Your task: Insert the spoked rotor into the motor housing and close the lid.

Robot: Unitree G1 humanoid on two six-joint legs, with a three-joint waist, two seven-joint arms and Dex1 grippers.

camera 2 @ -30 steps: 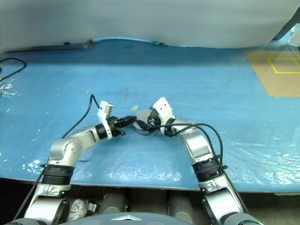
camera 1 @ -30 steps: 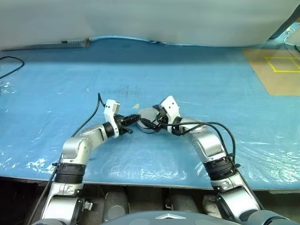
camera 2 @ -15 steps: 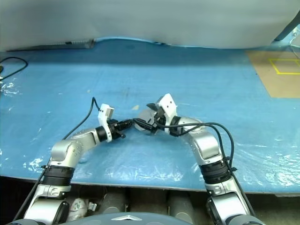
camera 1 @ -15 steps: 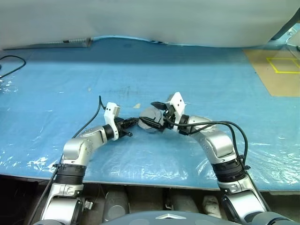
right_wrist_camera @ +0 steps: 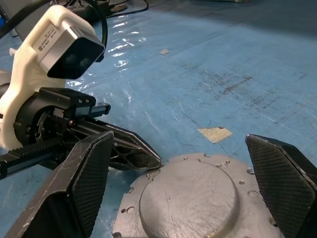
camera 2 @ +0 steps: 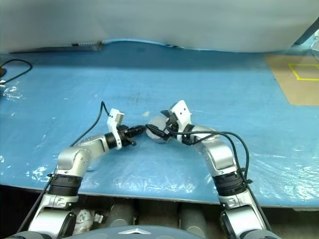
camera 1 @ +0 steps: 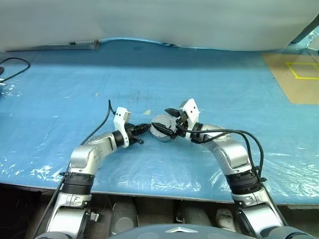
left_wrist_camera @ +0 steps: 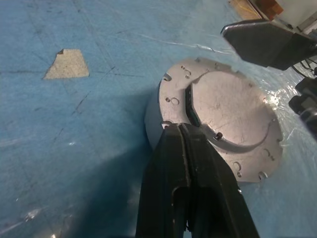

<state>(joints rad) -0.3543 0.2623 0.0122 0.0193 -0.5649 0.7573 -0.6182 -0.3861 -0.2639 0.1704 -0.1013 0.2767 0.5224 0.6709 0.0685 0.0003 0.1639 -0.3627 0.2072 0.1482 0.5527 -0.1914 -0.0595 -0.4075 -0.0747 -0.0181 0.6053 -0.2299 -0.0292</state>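
Round grey metal assembly flat on the blue plastic-covered table, near the front edge – a flanged disc with a raised smooth cap and small holes round its rim, as seen in both wrist views. Rotor, windings or ribbed lid not distinguishable on it from these views. Tan paper scrap on the sheet just beside the disc, at its 10 o'clock in the head view.

Left gripper at the disc's 9 o'clock, forearm bent inward and nearly level, fingers pressed together with nothing between them, tips touching the flange's edge. Right gripper reaching in from 3 o'clock, pointing slightly down – jaws spread wide to either side of the cap, fingers above the disc, gripping nothing. Tan tabletop patch with yellow tape at the scene's 2 o'clock.
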